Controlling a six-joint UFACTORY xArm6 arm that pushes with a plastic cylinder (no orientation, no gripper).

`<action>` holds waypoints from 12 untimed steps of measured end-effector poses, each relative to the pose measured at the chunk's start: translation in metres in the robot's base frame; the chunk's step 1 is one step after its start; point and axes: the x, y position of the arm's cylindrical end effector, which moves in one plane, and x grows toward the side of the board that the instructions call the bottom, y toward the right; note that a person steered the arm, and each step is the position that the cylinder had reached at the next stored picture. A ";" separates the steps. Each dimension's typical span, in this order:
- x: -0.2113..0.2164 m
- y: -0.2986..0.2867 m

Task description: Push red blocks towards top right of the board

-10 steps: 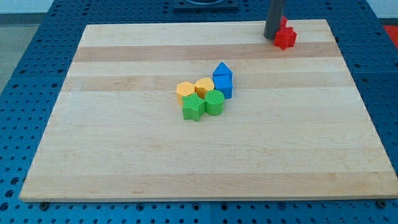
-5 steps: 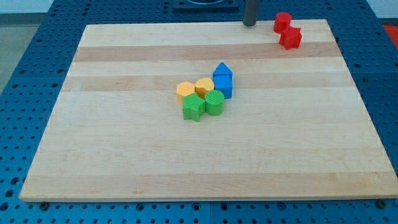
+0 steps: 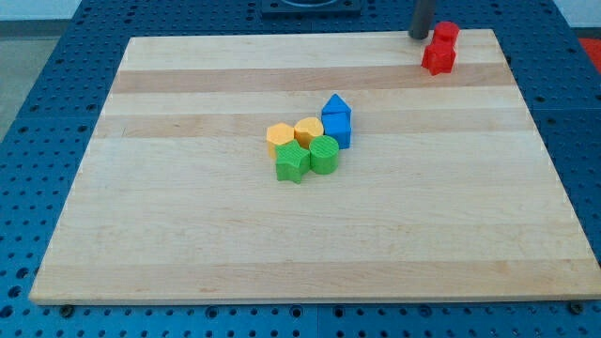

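Two red blocks sit near the board's top right corner: one red block (image 3: pixel 445 33) at the top edge and a second, star-like red block (image 3: pixel 438 58) just below it, touching it. My tip (image 3: pixel 420 36) is at the board's top edge, just left of the upper red block and close to touching it. The rod runs up out of the view's top.
A cluster sits mid-board: two blue blocks (image 3: pixel 336 122), a yellow hexagon-like block (image 3: pixel 279 138), a yellow block (image 3: pixel 308 130), a green star-like block (image 3: pixel 292 161) and a green cylinder (image 3: pixel 324 154). The wooden board (image 3: pixel 188 235) lies on a blue perforated table.
My tip went left along the top edge, then came back right to the upper red block. The upper red block has shifted right; the lower one moved slightly.
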 end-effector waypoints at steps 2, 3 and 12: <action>0.061 -0.016; 0.085 0.014; 0.076 0.014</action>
